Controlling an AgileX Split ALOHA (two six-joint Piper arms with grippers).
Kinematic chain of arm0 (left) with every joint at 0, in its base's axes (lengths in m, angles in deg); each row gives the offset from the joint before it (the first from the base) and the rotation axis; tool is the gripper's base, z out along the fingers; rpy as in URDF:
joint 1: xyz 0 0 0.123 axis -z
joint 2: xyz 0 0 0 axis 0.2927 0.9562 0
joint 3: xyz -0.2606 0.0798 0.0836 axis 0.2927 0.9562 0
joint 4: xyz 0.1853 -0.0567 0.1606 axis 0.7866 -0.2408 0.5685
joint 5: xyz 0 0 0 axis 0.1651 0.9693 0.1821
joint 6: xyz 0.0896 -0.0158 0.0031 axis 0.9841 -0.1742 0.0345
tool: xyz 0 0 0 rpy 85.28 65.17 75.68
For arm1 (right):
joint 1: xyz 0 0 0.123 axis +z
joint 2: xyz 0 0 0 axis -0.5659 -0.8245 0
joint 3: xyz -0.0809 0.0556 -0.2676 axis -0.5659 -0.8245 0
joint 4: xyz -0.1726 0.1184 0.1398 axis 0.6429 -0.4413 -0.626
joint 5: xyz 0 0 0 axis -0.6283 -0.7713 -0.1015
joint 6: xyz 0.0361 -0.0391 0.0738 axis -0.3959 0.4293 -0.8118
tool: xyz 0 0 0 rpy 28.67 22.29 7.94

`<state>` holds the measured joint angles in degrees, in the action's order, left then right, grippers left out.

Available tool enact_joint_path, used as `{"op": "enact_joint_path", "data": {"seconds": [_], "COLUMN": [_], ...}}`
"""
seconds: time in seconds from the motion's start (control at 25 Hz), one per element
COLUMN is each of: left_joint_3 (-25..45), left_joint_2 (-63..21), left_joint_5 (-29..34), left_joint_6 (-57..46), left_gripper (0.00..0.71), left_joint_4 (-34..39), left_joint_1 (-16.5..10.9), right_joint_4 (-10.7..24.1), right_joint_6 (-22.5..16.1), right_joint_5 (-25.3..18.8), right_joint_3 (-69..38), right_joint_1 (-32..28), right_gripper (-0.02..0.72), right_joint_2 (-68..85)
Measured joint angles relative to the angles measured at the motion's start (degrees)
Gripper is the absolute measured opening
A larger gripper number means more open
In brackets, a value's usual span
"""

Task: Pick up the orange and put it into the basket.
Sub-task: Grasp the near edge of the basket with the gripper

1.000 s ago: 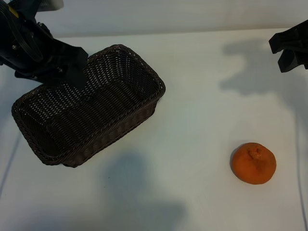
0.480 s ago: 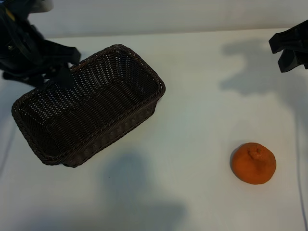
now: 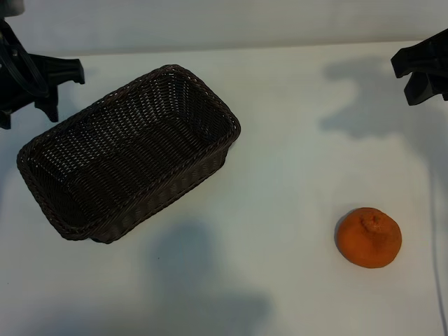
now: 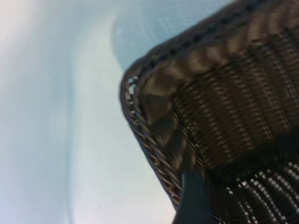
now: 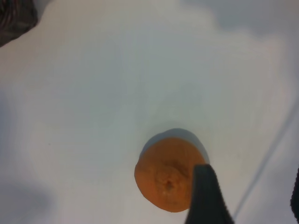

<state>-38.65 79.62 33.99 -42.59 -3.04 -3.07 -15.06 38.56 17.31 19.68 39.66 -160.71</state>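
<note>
You have not started yet: the orange (image 3: 369,237) sits on the bench (image 3: 280,175), far from the empty basket (image 3: 129,150), and both the left gripper (image 3: 42,87) and right gripper (image 3: 423,70) have open fingers holding nothing.

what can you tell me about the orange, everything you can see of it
The orange is small, round and slightly squat, bright orange with a dimpled skin and a knobby stem bump on top. It looks whole and unmarked. It sits upright on the white table near the front right, casting a short shadow, well clear of the dark wicker basket on the left. Nothing touches it but the table.
</note>
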Motion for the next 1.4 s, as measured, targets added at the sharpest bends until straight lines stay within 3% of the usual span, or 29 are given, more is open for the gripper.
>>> {"op": "enact_joint_path", "data": {"seconds": [0.24,0.52,0.64,0.8,1.0,1.4], "left_joint_3": [0.73,9.58,12.51,16.89,21.24,21.77], "left_joint_2": [0.0,-0.03,-0.07,-0.07,-0.07,-0.07], "left_joint_5": [0.0,-2.26,-3.9,-6.57,-13.53,-18.74], "left_joint_6": [-3.6,-5.85,-5.96,-5.36,-2.86,1.04], "left_gripper": [0.569,0.569,0.569,0.569,0.569,0.569], "left_joint_4": [3.33,3.75,2.92,0.47,-4.09,-9.01], "left_joint_1": [0.0,-0.18,-2.36,-7.26,-11.27,-12.69], "right_joint_4": [0.0,0.0,0.0,0.0,-0.05,-1.07], "right_joint_6": [-0.06,-0.06,-0.06,-0.02,-0.02,-0.02], "right_joint_5": [0.0,0.0,0.0,0.0,0.0,0.27], "right_joint_3": [0.0,0.0,0.0,0.0,0.0,0.0], "right_joint_1": [0.0,0.0,0.0,0.0,0.0,0.0], "right_gripper": [0.433,0.433,0.433,0.433,0.433,0.433], "right_joint_2": [0.0,0.0,0.0,0.0,0.0,0.0]}}
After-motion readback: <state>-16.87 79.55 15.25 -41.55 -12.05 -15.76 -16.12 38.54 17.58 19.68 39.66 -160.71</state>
